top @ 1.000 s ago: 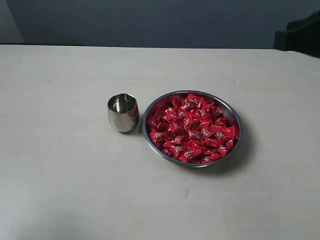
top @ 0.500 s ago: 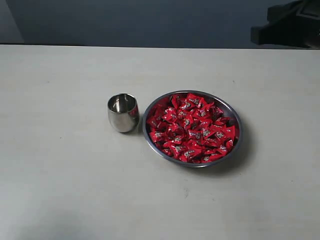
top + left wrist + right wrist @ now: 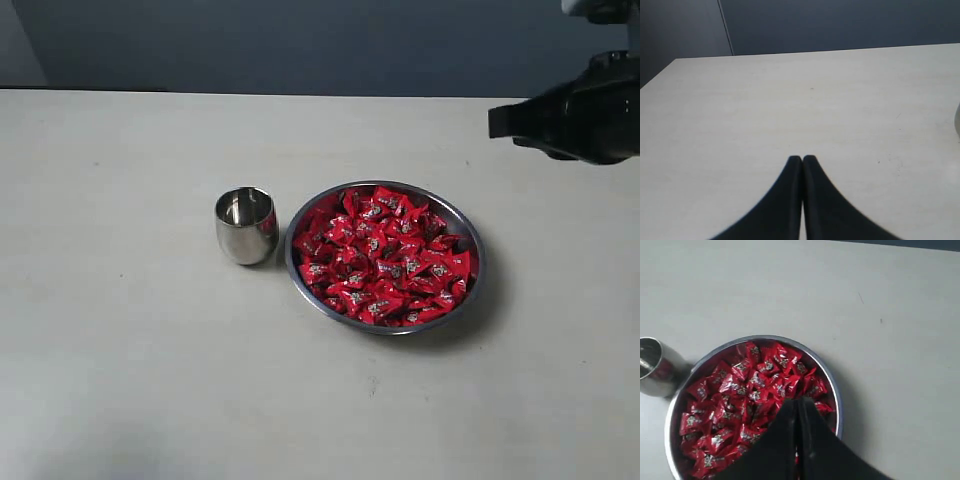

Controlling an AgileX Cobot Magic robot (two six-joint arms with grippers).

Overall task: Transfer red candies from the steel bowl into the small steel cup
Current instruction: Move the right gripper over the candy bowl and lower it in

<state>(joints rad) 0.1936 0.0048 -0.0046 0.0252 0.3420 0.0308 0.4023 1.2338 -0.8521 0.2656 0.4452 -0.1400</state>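
Observation:
The steel bowl (image 3: pixel 470 245) sits mid-table, heaped with red candies (image 3: pixel 385 255). Just to its left stands the small steel cup (image 3: pixel 246 226), upright; nothing red shows inside it. My right gripper (image 3: pixel 495 122) hangs in the air at the right, above and behind the bowl, shut and empty. In the right wrist view its closed tips (image 3: pixel 796 401) point at the red candies (image 3: pixel 740 390) in the steel bowl (image 3: pixel 836 405), with the small steel cup (image 3: pixel 655 370) at the edge. My left gripper (image 3: pixel 802 159) is shut over bare table and does not show in the exterior view.
The pale table (image 3: pixel 120 350) spreads wide around bowl and cup. A dark wall runs behind its far edge (image 3: pixel 300 93). The left wrist view shows the table's corner (image 3: pixel 677 60) and a sliver of a steel thing (image 3: pixel 957 117) at the frame's edge.
My right arm has come into the exterior view from the upper right corner, moving left and lower toward the bowl. Bowl, candies and cup have not moved.

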